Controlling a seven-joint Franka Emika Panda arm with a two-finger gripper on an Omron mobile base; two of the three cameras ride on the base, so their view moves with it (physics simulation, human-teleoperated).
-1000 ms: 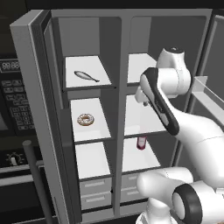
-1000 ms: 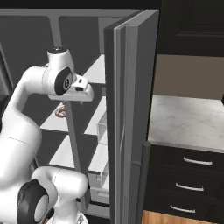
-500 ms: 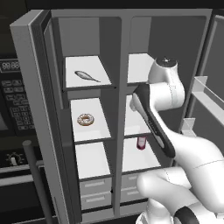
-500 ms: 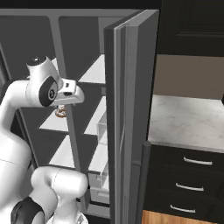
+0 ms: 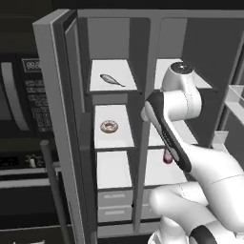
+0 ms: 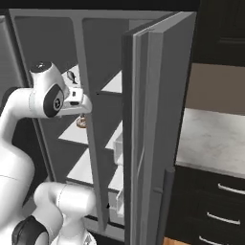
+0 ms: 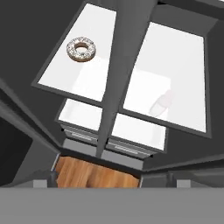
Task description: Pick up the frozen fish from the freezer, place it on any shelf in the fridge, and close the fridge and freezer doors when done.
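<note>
Both doors open, fish point(image 5: 112, 80) lies on the top freezer point(image 5: 113, 119) shelf, one shelf above the doughnut point(image 5: 109, 127); fingers visible, gripper open; hand camera looks down past the divider, doughnut upper left, red bottle point(image 5: 167, 156) on fridge point(image 7: 175, 78) shelf right

Matt grey freezer door point(image 5: 52, 114), smooth white shelves point(image 7: 175, 65), wood-grain floor point(image 7: 96, 175)

Shelf around frozen fish point(image 5: 112, 80) open, doors point(image 5: 52, 119) wide.
</note>
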